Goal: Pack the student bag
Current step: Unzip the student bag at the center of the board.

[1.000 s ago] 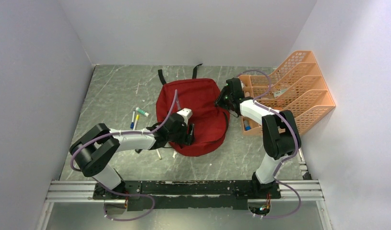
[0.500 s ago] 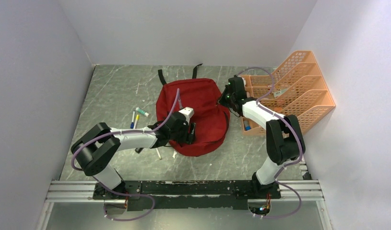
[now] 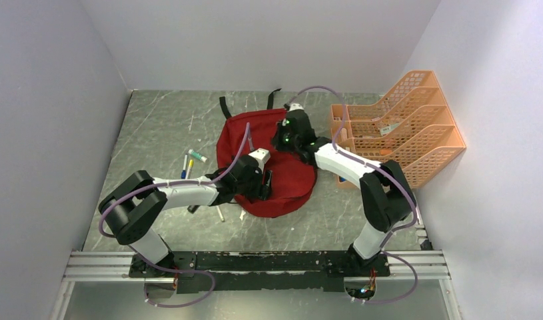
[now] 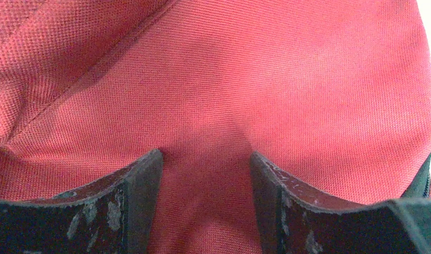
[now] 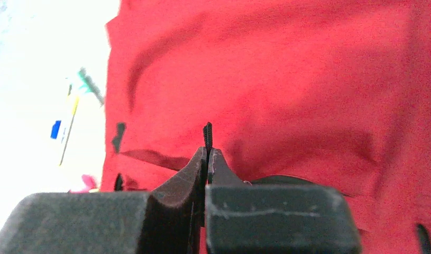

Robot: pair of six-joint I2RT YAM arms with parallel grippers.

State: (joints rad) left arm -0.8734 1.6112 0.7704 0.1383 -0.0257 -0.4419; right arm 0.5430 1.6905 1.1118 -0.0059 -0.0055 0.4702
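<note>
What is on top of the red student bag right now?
The left gripper, open, presses on the student bag; the right gripper above is shut on a thin black tab. The bag's inside is covered.

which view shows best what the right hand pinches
Right wrist: the right hand is shut on a small black tab over the student bag. In top external the tab is hidden; left wrist shows only bag fabric.

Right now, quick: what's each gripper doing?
Left gripper: open, fingers pressed into the student bag.
Right gripper: shut on a thin black tab.
</note>
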